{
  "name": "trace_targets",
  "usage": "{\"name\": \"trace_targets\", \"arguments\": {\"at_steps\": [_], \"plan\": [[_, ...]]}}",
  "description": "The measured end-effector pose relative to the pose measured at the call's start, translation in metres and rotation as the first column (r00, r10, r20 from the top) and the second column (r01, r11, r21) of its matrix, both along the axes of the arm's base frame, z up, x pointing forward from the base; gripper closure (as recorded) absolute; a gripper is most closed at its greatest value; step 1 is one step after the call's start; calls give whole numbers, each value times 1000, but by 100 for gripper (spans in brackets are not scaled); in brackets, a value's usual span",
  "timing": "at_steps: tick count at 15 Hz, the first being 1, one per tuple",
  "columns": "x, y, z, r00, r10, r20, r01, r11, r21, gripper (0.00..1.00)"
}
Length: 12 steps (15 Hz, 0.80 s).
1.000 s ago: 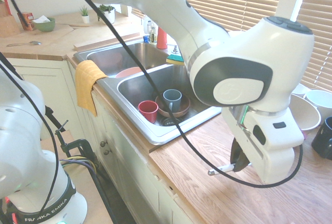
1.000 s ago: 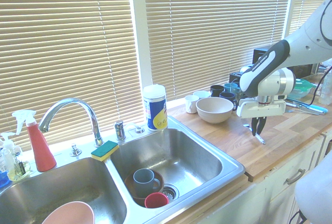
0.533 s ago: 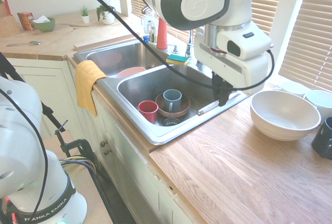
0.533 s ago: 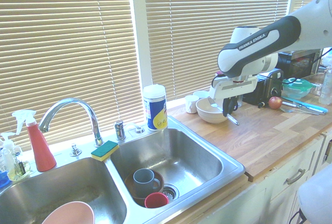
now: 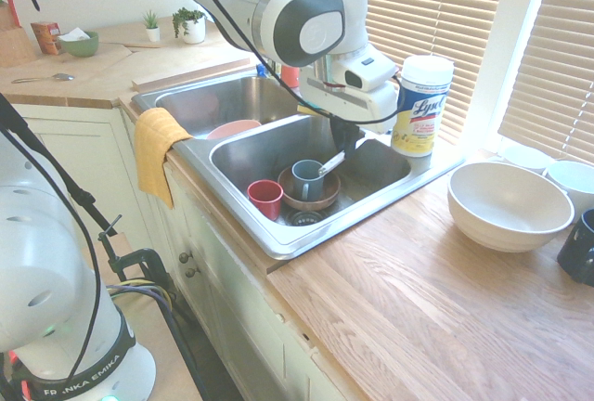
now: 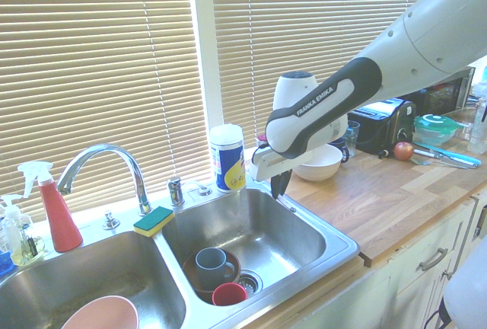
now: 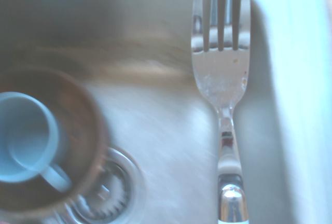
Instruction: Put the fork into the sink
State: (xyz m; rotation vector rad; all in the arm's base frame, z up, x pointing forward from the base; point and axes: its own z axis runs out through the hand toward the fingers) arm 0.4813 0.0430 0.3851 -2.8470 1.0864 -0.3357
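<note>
My gripper [image 5: 342,144] hangs over the far right part of the sink's right basin, shut on the fork [image 5: 329,162]. The fork sticks out slantwise below the fingers, above the basin floor. In the wrist view the fork [image 7: 220,84] shows its silver tines and neck over the steel bottom, next to the basin wall. The sink [image 5: 299,239] is a steel double basin; from the other side the gripper [image 6: 278,189] sits just inside the right basin's rim [image 6: 338,239].
The right basin holds a red cup [image 5: 265,199] and a blue-grey mug [image 5: 308,178] in a brown bowl [image 7: 85,130], near the drain [image 7: 111,195]. A wipes canister [image 5: 419,104], big white bowl [image 5: 506,204], yellow cloth [image 5: 156,146], sponge [image 6: 154,220] and faucet [image 6: 99,158] surround the sink.
The arm has swung from the counter on the right to above the right basin, carrying the fork along and lifting it a little.
</note>
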Motion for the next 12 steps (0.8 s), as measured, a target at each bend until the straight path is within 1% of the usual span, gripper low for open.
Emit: {"name": "trace_targets", "arguments": {"at_steps": [3,7,12], "plan": [[15,28,-35,1000,16,16,-16,1000,-9,100],[26,60,-97,1000,23,-13,-23,1000,1,100],[32,74,-168,998,-31,-59,30,999,-23,100]]}}
